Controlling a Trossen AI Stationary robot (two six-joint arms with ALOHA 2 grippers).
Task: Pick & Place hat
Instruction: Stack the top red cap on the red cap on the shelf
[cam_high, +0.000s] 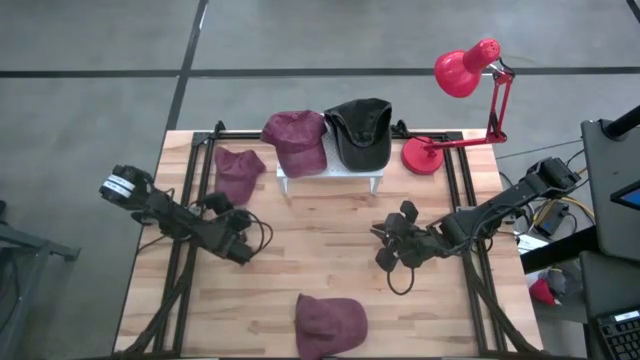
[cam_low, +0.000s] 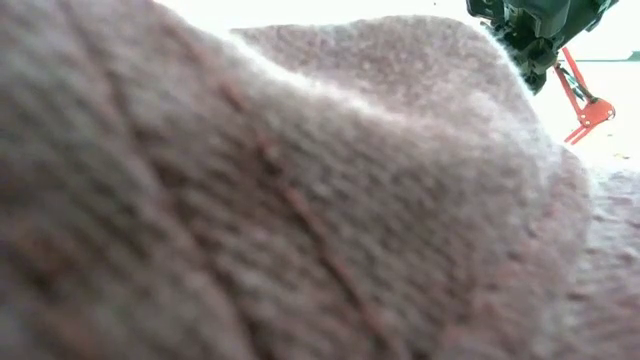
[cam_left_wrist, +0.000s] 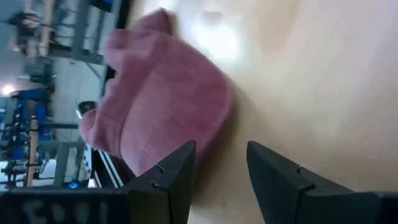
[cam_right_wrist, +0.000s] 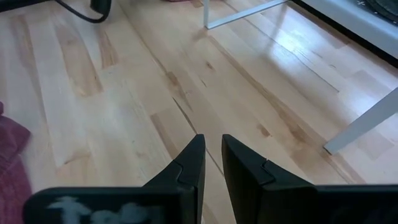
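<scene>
Nearly the whole low view is blocked by the fuzzy maroon knitted hat (cam_low: 300, 200) lying at the table's near edge (cam_high: 330, 322); only a dark arm part and a bit of the red desk lamp (cam_low: 583, 100) are seen past it at the upper right. In the left wrist view the room behind is blurred and hard to make out.

On the light wooden slatted table (cam_high: 320, 250) a small white stand (cam_high: 330, 177) is set at the far side. Two hats are carried on it: a maroon cap (cam_high: 297, 141) on its left part and a black cap (cam_high: 361, 133) on its right part, their crowns overhanging its far edge. Another maroon cap (cam_high: 238, 172) is laid on the table just left of the stand, and it is seen beyond the left fingers in the left wrist view (cam_left_wrist: 165, 102).

The left gripper (cam_high: 238, 243) is held low over the left half of the table, its fingers parted and nothing between them (cam_left_wrist: 221, 174). The right gripper (cam_high: 388, 245) is held over the right half, its fingers drawn almost together on nothing (cam_right_wrist: 211, 165), above bare wood. The red lamp (cam_high: 465, 75) is stood at the far right corner.
</scene>
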